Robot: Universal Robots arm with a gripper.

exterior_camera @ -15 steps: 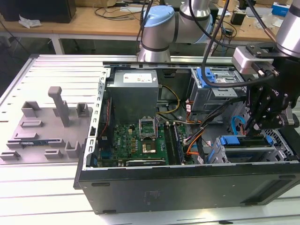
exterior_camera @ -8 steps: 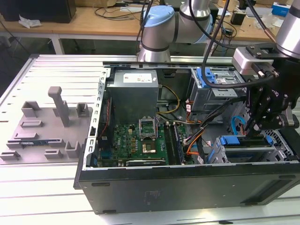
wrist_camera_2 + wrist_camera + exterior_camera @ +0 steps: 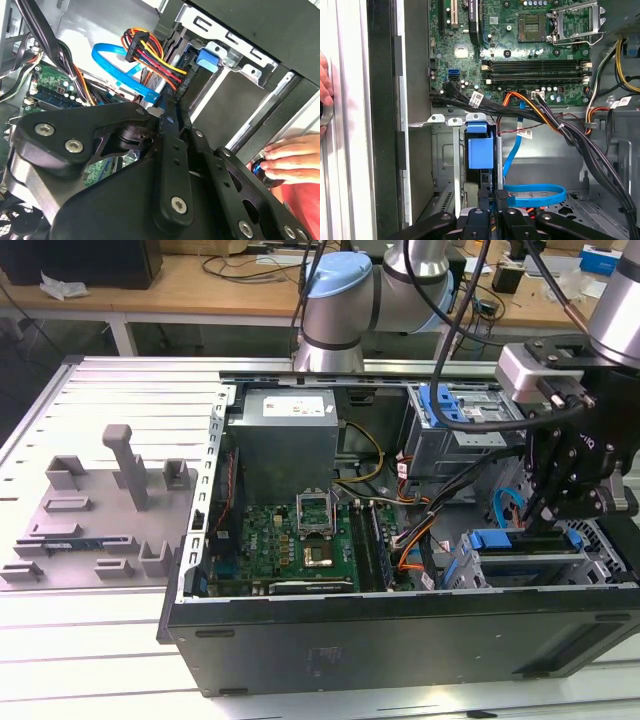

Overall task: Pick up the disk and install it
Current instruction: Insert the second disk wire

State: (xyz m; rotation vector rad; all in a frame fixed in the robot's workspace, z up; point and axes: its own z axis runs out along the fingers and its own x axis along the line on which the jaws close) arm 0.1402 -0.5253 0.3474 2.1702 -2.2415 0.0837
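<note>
Where the open computer case (image 3: pixel 400 635) lies on its side, the disk (image 3: pixel 522 558) stands on edge in the drive bay at the near right corner. It is a flat black slab capped by a bright blue plastic bracket (image 3: pixel 480 150). The black gripper (image 3: pixel 540 518) points straight down onto it from a grey, jointed arm. In the first wrist view its fingers (image 3: pixel 501 197) are drawn narrow, pinching the disk's upper edge. A glossy blue ribbon cable (image 3: pixel 535 192) loops just beside them. Left of the bay sit the green circuit board (image 3: pixel 300 535) and, farther back, a plain grey metal box (image 3: pixel 285 440). A person's hand (image 3: pixel 292 157) shows beyond the case's outer rim. The case sits on a ribbed aluminium table (image 3: pixel 100 640), with grey plastic fixtures (image 3: pixel 125 465) at the left and a wooden bench (image 3: pixel 200 285) beyond.
</note>
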